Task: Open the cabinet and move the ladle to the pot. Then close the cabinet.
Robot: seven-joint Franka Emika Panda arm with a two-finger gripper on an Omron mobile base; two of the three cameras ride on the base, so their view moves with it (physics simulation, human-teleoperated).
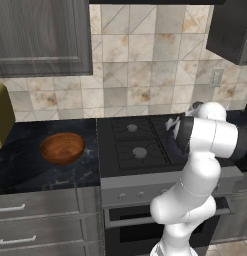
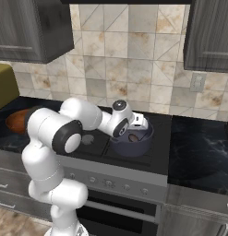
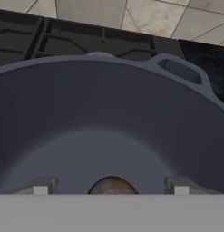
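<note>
The small dark bluish-grey pot (image 2: 134,146) stands on the stove's right front burner. My gripper (image 2: 136,131) reaches down into it from the left. In the hand view the pot's inner wall (image 3: 109,104) curves around me and the two fingertips (image 3: 41,188) stand wide apart, so the gripper (image 3: 111,191) is open. The ladle's brown rounded bowl (image 3: 112,183) lies on the pot's bottom between the tips, touching neither; it also shows as a brown spot, the ladle (image 2: 133,137), inside the pot. A dark wood-grain wall cabinet (image 1: 42,35) hangs at the upper left, its panel door flat and shut.
The black stove (image 1: 135,140) sits in a dark stone counter (image 1: 25,165). A reddish-brown wooden bowl (image 1: 62,147) rests left of it, and a yellow object (image 1: 1,117) stands at the far left. Another wall cabinet (image 2: 208,34) hangs at the right. Grey drawers (image 1: 25,220) run below.
</note>
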